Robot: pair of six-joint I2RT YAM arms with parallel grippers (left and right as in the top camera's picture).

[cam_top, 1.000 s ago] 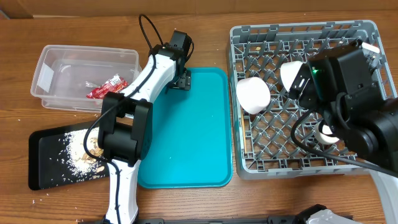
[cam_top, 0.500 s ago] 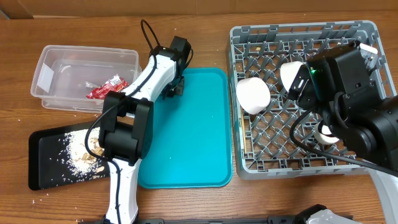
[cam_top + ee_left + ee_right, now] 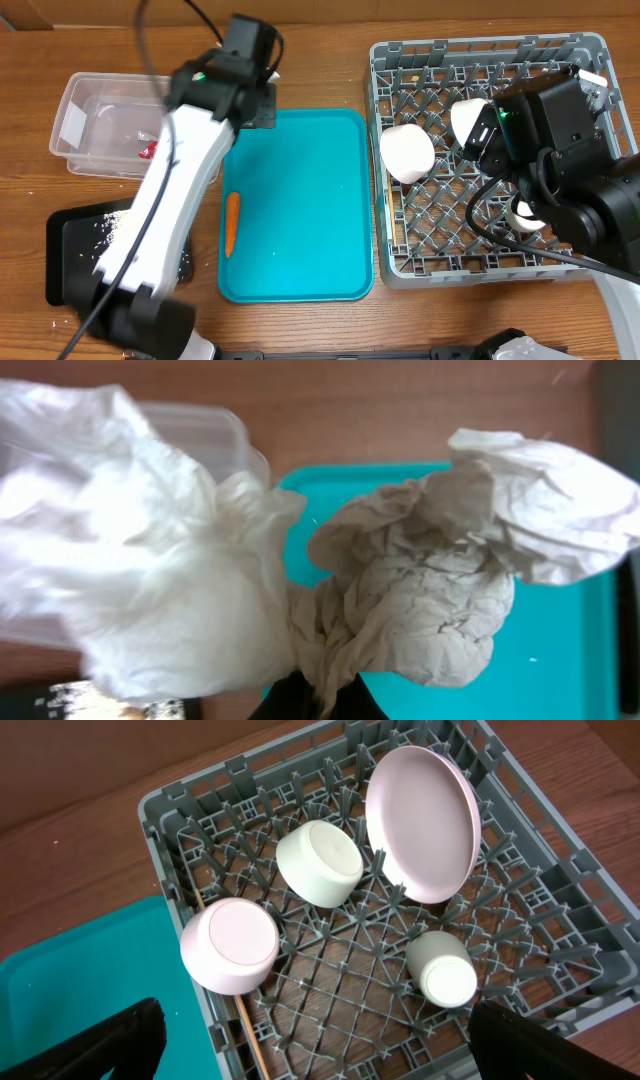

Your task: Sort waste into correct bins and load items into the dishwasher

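Crumpled white paper [image 3: 420,580] fills the left wrist view, and my left gripper [image 3: 318,698] is shut on its twisted lower end. It hangs over the teal tray's [image 3: 300,200] far left corner, beside the clear tub [image 3: 90,100], which holds a red wrapper [image 3: 148,150]. The black tray [image 3: 70,270] carries pale crumbs [image 3: 120,230]. My right gripper [image 3: 320,1050] stands open above the grey dish rack [image 3: 165,815]. The rack holds two white bowls [image 3: 229,946] [image 3: 319,863], a pink plate [image 3: 423,823] leaning upright and a small cup [image 3: 442,970].
An orange stick [image 3: 231,222] lies on the teal tray near its left edge. A thin wooden stick [image 3: 252,1035] rests in the rack's near left corner. The bulky right arm [image 3: 570,150] covers the rack's right side from above.
My left gripper shut on the paper at the teal tray's far left corner, then rose and swung left toward the clear tub. The orange stick now shows. The right arm stayed still.
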